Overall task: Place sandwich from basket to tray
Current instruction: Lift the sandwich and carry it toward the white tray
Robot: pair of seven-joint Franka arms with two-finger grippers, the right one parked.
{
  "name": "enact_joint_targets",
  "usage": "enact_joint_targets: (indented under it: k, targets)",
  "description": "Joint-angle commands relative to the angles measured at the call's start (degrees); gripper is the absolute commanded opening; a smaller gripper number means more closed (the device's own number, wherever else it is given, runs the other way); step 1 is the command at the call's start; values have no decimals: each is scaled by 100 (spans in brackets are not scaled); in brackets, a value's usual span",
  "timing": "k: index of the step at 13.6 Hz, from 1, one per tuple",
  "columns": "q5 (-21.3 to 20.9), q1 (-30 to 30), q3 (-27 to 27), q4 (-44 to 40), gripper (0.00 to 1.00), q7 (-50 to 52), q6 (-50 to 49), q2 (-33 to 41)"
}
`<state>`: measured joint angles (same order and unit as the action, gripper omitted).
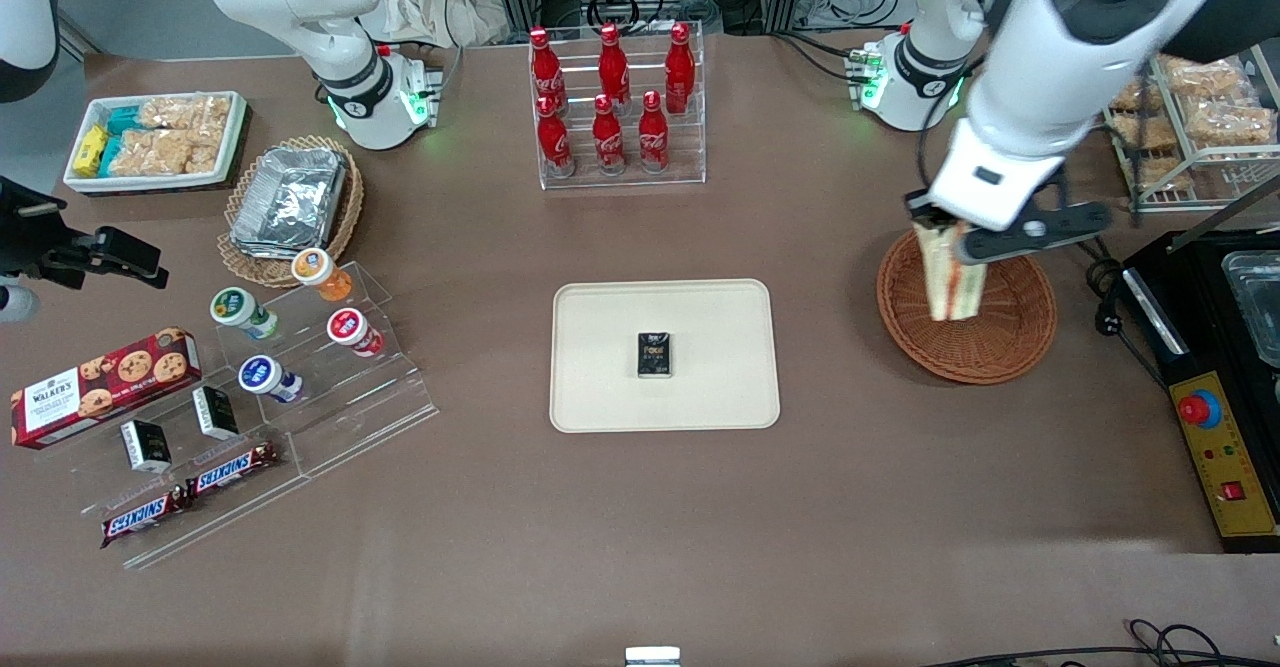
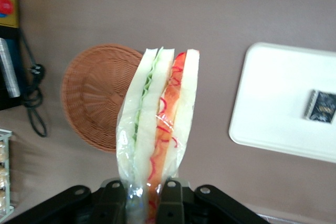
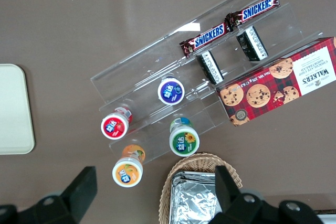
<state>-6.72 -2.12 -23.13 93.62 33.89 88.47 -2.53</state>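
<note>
One gripper (image 1: 943, 225) clamped on the wrapped sandwich (image 1: 950, 272), hanging above the basket (image 1: 1010, 347), tray (image 1: 600, 347) well apart.

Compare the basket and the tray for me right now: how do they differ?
The basket is round, reddish-brown woven wicker; the tray is rectangular, cream and smooth. The basket has nothing in it, since the gripper holds the sandwich lifted above it; the tray carries a small dark packet. Both are shallow and lie flat on the table.
</note>
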Motion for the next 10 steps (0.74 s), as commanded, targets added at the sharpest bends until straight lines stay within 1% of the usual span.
enact_joint_targets:
  k: [1, 2, 4, 7, 10]
  targets:
    - [-14, 19, -437, -230, 0, 310, 361, -572]
    - [-14, 2, -543, -221, 0, 433, 555, -782]
    - [-14, -173, -588, -230, 0, 723, 1046, -1204]
    - [-207, -508, -579, -230, 0, 1364, 1855, -1863]
    - [-286, -578, -579, -204, 0, 1384, 2094, -2251]
